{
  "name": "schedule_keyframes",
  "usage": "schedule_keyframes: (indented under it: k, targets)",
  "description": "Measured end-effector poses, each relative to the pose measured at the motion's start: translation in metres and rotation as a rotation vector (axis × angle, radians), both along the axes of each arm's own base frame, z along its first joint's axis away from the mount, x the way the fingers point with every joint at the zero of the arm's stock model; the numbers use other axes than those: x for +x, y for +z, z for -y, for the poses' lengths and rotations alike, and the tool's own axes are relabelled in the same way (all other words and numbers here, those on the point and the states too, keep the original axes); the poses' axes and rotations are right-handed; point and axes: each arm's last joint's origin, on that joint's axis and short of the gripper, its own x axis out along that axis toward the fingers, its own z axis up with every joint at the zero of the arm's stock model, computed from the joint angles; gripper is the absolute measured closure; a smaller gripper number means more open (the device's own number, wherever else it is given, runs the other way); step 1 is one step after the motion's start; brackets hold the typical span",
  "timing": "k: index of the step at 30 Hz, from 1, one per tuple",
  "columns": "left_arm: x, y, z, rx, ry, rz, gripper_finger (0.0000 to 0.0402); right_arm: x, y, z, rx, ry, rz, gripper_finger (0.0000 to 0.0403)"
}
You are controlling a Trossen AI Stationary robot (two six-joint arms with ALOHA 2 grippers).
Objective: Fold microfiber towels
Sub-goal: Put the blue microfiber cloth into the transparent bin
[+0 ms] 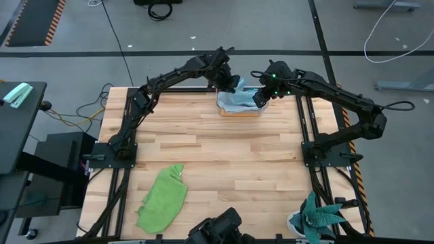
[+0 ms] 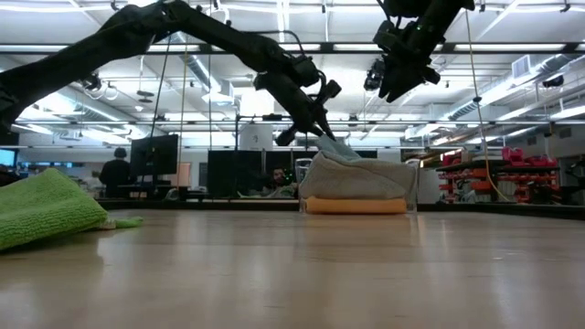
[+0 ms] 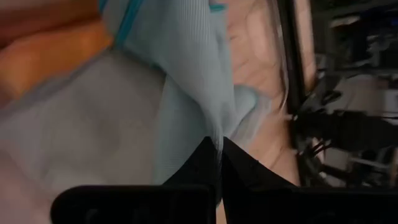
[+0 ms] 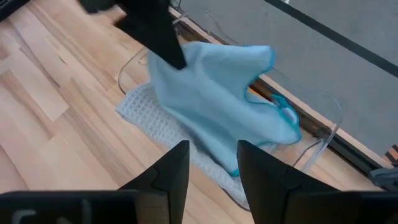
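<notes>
Left gripper [image 3: 219, 163] fingers were pinched tight on a corner of the light blue towel [image 4: 217, 99], holding it lifted above the clear plastic box [image 4: 323, 134] at the far edge of the bench [image 1: 224, 146]. Rest of that cloth hung down and draped over the stack in the box. Likely reason for the pinch-and-lift: get the blue one clear of the pile, or settle it on top; could not tell which.

Right gripper [image 4: 213, 163] fingers stood apart, nothing between them, hovering just above and beside the box on its right side, pointed at the blue towel. Looked staged to take a second corner or to steady the cloth.

In the box: grey towel [image 2: 356, 178] sat on top of the orange-yellow towel [image 2: 356, 206], both looking folded flat, stacked against the clear wall. Low view showed the blue cloth's corner rising off the grey one to the left fingers.

Lime green towel [image 1: 163, 198] lay crumpled and unfolded on the near-left part of the bench, well apart from both arms. Judged that one not yet done.

Teal spiky plant [image 1: 319, 218] sat at the near-right corner, out of the way.

Risk: single-corner pinch let the thin cloth hang loose, could drag the grey towel out of square.
</notes>
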Motion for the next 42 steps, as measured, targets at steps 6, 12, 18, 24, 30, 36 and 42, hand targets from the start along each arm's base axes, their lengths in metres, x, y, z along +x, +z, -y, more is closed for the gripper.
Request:
schedule_keyframes:
  k: [6,12,18,24,30,36,42]
  targets:
    - [-0.008,-0.002,0.012,-0.04,0.007,-0.134,0.0392,-0.001,-0.001,-0.001,0.009,0.023,-0.012,0.0261]
    - [-0.015,-0.004,0.01,-0.085,0.076,-0.199,0.0392,-0.001,-0.001,-0.001,0.006,0.044,-0.019,0.0261]
    - [-0.022,-0.007,0.008,-0.118,0.152,-0.276,0.0382,-0.001,-0.001,-0.002,0.011,0.06,-0.024,0.0261]
    - [-0.025,-0.012,0.008,-0.072,0.157,-0.336,0.036,-0.001,-0.002,-0.002,0.004,0.072,-0.031,0.0261]
    - [-0.02,-0.004,0.002,-0.045,0.124,-0.224,0.0354,-0.001,-0.002,-0.002,0.002,0.077,-0.035,0.0261]
    - [-0.024,0.001,-0.006,-0.068,0.107,-0.155,0.0334,-0.002,-0.002,-0.002,0.008,0.077,-0.043,0.0261]
    - [-0.035,0.0,-0.017,-0.047,0.108,-0.18,0.031,-0.002,-0.003,-0.003,0.014,0.077,-0.051,0.0261]
